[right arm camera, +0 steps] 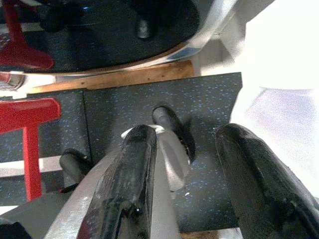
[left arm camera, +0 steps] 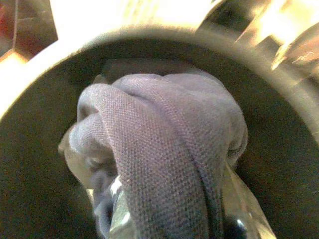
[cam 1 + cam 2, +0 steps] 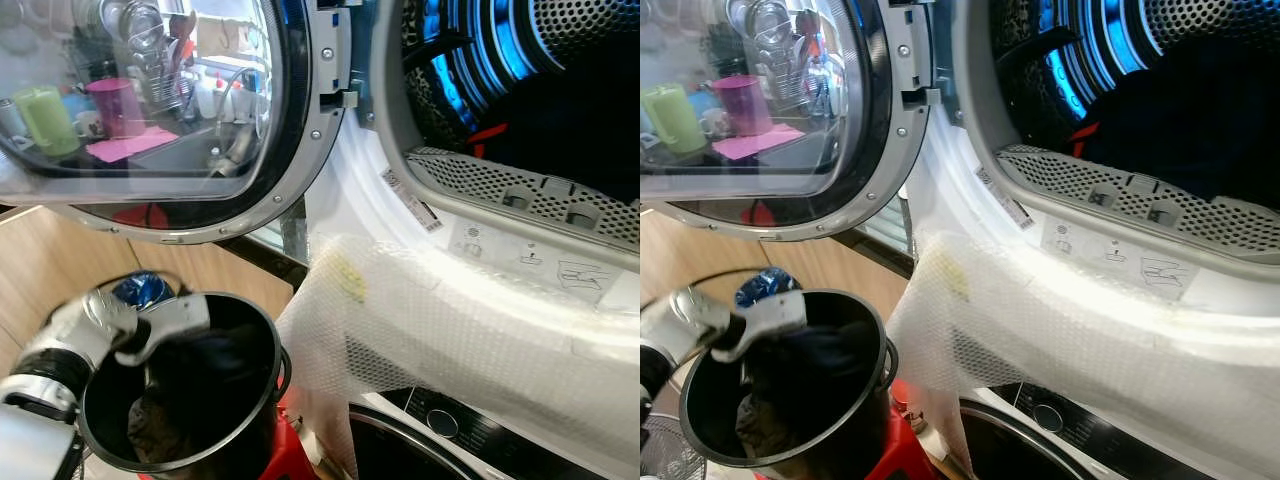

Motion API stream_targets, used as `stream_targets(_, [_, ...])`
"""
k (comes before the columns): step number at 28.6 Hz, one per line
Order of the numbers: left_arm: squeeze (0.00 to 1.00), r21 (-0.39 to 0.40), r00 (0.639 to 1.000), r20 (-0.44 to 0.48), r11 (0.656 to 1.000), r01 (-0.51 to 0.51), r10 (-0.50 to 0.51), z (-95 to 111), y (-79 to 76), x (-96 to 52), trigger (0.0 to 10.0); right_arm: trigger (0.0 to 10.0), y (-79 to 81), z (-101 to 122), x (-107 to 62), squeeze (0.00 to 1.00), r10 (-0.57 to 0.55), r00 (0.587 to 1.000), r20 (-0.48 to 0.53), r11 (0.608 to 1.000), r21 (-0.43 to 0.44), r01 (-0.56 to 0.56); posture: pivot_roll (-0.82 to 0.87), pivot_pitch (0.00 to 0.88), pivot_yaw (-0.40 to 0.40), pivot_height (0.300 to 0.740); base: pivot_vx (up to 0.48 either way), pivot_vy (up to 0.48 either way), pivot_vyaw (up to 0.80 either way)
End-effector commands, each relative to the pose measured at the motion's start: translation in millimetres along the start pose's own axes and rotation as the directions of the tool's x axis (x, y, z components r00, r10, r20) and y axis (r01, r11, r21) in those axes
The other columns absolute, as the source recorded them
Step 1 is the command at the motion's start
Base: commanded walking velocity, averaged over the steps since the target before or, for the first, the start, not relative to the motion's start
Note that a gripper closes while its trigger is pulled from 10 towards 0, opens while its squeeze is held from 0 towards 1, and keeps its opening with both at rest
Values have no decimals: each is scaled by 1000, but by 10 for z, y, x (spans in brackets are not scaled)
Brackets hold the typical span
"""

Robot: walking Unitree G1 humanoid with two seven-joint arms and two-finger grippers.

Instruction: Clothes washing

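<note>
A black bucket [image 3: 268, 330] stands at the lower left on a red stool [image 3: 288, 452], with dark clothes heaped inside. My left gripper [image 3: 170, 358] reaches down into it from the left. The left wrist view shows a dark grey-purple knit garment [image 2: 164, 149] bunched up right in front of the camera, and the gripper is shut on it. The machine's drum [image 3: 560, 110] gapes at the upper right, lit blue, with dark laundry in it. My right gripper [image 1: 187, 134] hangs low with its black fingers [image 1: 132, 179] open, pointing at the floor.
The round glass door [image 3: 150, 110] is swung open at the upper left, above the bucket. Bubble wrap [image 3: 420, 320] drapes over the machine's white front, below the drum opening. A second machine's dark panel [image 3: 450, 425] lies beneath. The red stool's leg [image 1: 30, 149] stands on the speckled floor mat.
</note>
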State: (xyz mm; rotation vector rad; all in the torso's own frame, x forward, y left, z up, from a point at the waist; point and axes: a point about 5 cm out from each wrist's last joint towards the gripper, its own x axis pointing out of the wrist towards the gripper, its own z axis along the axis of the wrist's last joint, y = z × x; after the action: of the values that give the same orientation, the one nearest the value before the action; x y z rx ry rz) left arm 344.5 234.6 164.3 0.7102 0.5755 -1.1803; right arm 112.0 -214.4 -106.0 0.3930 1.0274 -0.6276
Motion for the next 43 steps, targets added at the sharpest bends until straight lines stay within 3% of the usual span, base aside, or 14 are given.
stream_targets(1, [0,7,996,82,999,40,-40,126,19,-138,0,10000,30,-38,-6,0,11,1000,-17,1000,0,-11,-17,0,80,740,0,0,0])
stream_targets(2, [0,12,985,165,999,53,-55,279,51,-185,0,10000,42,-44,-7,0,17,1000,-19,1000,1,-17,-9,0,84,740,0,0,0])
stream_targets(4, [0,18,975,211,998,65,-67,365,62,-202,0,10000,50,-46,-7,0,20,1000,-20,1000,1,-20,-9,0,84,740,0,0,0])
stream_targets(7, [0,85,908,369,980,177,-196,655,-46,-150,0,10000,62,-50,-8,0,25,999,-22,1000,6,-24,-7,0,92,740,0,0,0])
stream_targets(8, [0,85,908,369,980,177,-196,655,-46,-150,0,10000,62,-50,-8,0,25,999,-22,1000,6,-24,-7,0,92,740,0,0,0])
stream_targets(11, [0,164,845,448,956,245,-293,901,-162,-101,0,10000,68,-47,-8,0,29,999,-21,1000,8,-29,-5,0,89,740,0,0,0])
stream_targets(13, [0,303,728,544,907,293,-417,1394,-267,-77,0,10000,89,-27,-5,0,41,999,-16,999,0,-41,-5,0,90,740,0,0,0])
stream_targets(16, [0,360,670,574,880,310,-471,1607,-315,-33,0,10000,94,-16,-3,0,40,999,-12,999,6,-40,-13,0,98,740,0,0,0])
stream_targets(17, [0,400,618,599,859,320,-509,1763,-355,1,0,10000,98,-10,-3,0,41,999,-10,999,9,-40,-16,0,101,740,0,0,0])
stream_targets(24, [0,516,439,640,776,362,-631,2218,-576,152,0,10000,104,-25,-6,0,40,999,-10,999,-9,-40,-32,0,111,740,0,0,0])
stream_targets(28, [0,500,438,623,761,414,-648,2169,-679,312,0,10000,112,-22,-10,0,38,999,8,999,-28,-38,-53,0,119,740,0,0,0])
stream_targets(32, [0,412,518,619,805,426,-591,1940,-654,463,0,10000,75,-25,-13,0,33,999,20,997,-71,-32,-63,0,119,740,0,0,0])
stream_targets(35, [0,359,614,584,847,393,-532,1771,-658,584,0,10000,23,-34,-18,0,36,999,34,988,-150,-30,-64,0,113,740,0,0,0])
stream_targets(43, [0,253,637,597,869,426,-487,1582,-825,756,0,10000,-54,31,-45,0,141,983,117,917,-390,-85,-79,0,107,740,0,0,0])
